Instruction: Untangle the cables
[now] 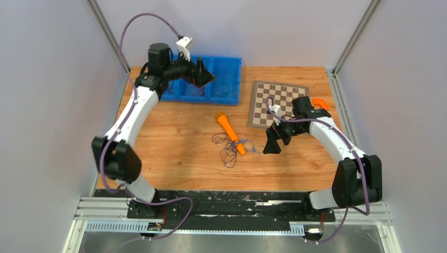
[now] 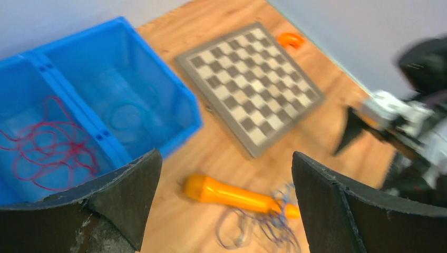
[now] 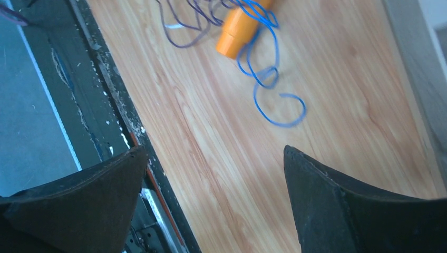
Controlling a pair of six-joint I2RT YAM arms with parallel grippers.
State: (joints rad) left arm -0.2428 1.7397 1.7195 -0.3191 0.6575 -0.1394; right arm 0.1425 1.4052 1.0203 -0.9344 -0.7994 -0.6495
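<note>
A tangle of dark purple and blue cables (image 1: pixel 229 150) lies mid-table, looped round the lower end of an orange stick (image 1: pixel 231 133). In the right wrist view the blue cable (image 3: pixel 263 79) curls off the stick's end and the purple cable (image 3: pixel 184 26) lies beside it. A red cable bunch (image 2: pixel 50 153) lies in a compartment of the blue bin (image 2: pixel 179 105). My left gripper (image 1: pixel 208 78) (image 2: pixel 225 155) is open and empty above the bin's near edge. My right gripper (image 1: pixel 272 143) (image 3: pixel 214 150) is open and empty, just right of the tangle, over bare wood.
The blue bin (image 1: pixel 232 79) stands at the back left. A chessboard (image 1: pixel 278 104) lies at the back right with a small orange piece (image 1: pixel 320 103) by its right edge. The table's front edge and black rail (image 3: pixel 105 105) run close to my right gripper.
</note>
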